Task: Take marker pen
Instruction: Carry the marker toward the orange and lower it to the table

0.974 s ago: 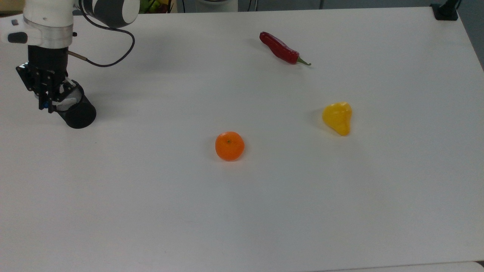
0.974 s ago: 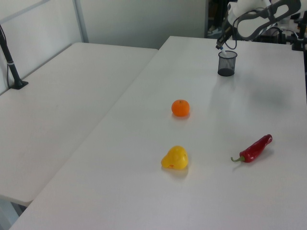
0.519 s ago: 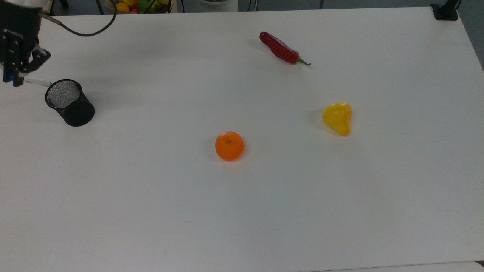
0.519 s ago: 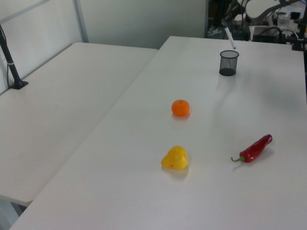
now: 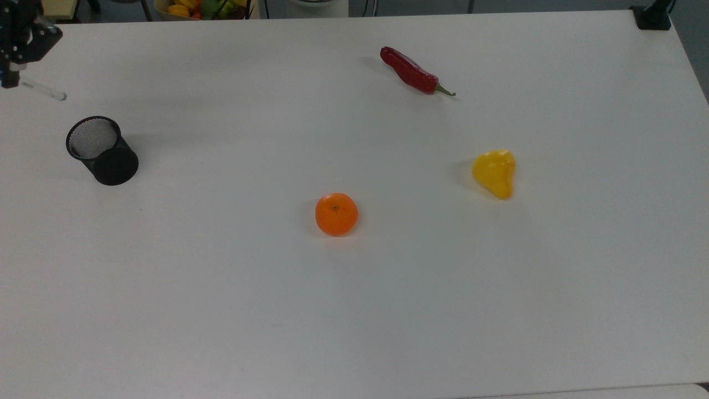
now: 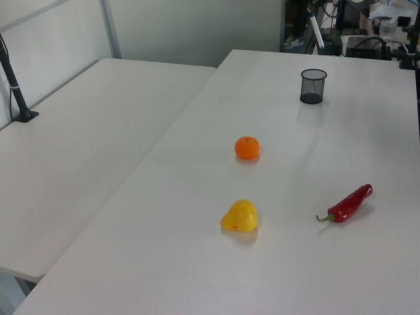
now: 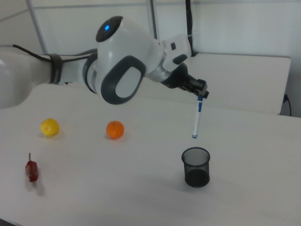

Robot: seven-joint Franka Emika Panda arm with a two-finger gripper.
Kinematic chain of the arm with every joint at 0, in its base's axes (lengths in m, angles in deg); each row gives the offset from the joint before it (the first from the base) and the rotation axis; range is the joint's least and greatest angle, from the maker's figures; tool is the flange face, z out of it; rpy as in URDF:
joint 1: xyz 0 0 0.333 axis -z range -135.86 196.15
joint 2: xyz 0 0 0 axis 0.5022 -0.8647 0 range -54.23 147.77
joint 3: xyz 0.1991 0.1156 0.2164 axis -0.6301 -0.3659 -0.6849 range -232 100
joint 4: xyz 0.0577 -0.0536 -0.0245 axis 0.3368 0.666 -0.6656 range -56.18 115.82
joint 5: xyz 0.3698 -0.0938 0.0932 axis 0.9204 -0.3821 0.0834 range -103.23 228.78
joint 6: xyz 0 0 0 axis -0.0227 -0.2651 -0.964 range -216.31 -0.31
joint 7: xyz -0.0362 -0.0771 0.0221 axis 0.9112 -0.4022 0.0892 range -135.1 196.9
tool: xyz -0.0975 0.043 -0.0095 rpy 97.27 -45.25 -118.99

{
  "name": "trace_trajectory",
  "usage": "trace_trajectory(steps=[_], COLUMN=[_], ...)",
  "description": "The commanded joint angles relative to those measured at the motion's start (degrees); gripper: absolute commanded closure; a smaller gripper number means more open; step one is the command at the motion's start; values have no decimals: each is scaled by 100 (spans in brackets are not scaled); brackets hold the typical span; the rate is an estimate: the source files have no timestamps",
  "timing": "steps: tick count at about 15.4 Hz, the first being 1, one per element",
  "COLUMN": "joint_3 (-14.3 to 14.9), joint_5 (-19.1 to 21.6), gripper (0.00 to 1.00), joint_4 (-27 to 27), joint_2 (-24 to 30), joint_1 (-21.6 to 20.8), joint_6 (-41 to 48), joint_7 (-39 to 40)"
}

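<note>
Marker pen (image 7: 197, 117), the slim white-barrelled one with blue cap and band, is up in the air now, hanging almost upright from the black two-finger gripper (image 7: 201, 94), which is clamped on its top end. A second ago that gripper was down at the mouth of the black wire-mesh pen cup (image 7: 195, 166); half a second ago the pen's tip was just leaving the rim; now the tip floats well clear above the cup, a shade to the right view's left of it. In the top view the gripper (image 5: 12, 72) has slid off to the far-left corner, with the pale barrel (image 5: 43, 90) slanting out below it, apart from the mesh cup (image 5: 102, 151) on the table. The left view has the white barrel (image 6: 315, 30) high above the cup (image 6: 313, 86) at the far end of the white table (image 6: 282, 262).

So the extraction looks done: the pen is out, the cup stands upright and undisturbed, and the taking part of the job seems all but complete. What's left, by my reading, is only to bring it back down and let go.

Nothing else has stirred. The round orange tangerine (image 5: 336, 214) sits mid-table, the yellow pear-shaped fruit (image 5: 494, 173) to the top view's right of it, and the long red chili pepper (image 5: 410, 71) lies far off, all well apart from the action.
</note>
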Motion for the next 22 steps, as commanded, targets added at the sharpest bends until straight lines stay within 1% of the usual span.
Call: trace_trajectory(steps=[1,5,6,11,13,15,18,20,22], joint_3=[-25,-69,-130,-534,-736,-842,-991,-1158,-1185], joint_5=[129,146,190,251,269,278,278,278,278], gripper=[99,99,99,99,99,99,99,98,98], joint_4=[77,42,41,41,50,76,85,85,85], joint_2=[420,473,473,465,412,333,26,-202,-378], joint_1=[-425,-760,-821,-831,-839,-953,-1085,-1121,-1164], joint_6=[868,1615,1817,2705,2873,3040,3024,2980,2953], joint_7=[-105,-114,-105,-193,-395,-500,-641,-642,-650])
